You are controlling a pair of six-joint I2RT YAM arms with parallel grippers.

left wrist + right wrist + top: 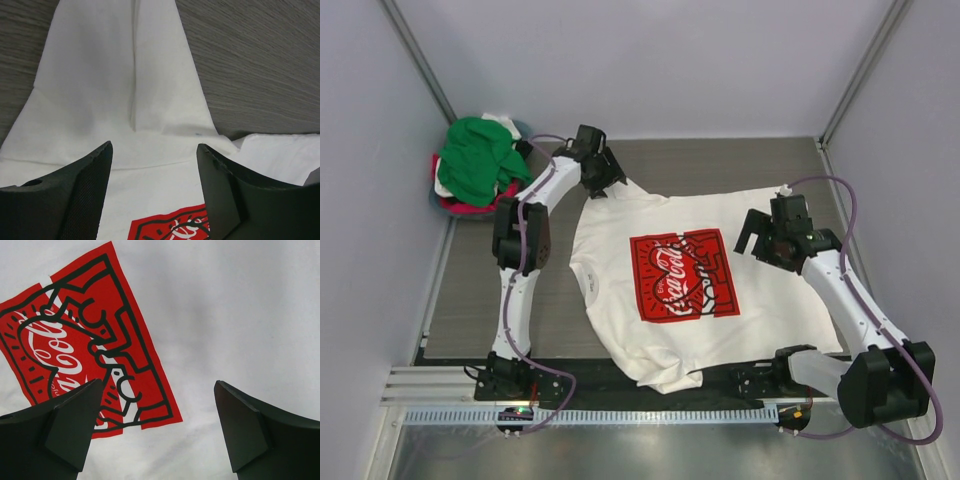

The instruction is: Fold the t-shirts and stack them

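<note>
Folding not yet begun: cream-white Coca-Cola tee (775,295) lies flat, print up, mid-counter (480,300), left hand (603,188) and right hand (752,238) both spread empty above it, other tees (475,165) heaped unfolded far-left.

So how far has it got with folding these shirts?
Barely started. The cream Coca-Cola shirt lies spread flat, print up, unfolded. The left hand and right hand hover open above it, holding nothing. The green, red and white pile in the corner waits crumpled.
</note>
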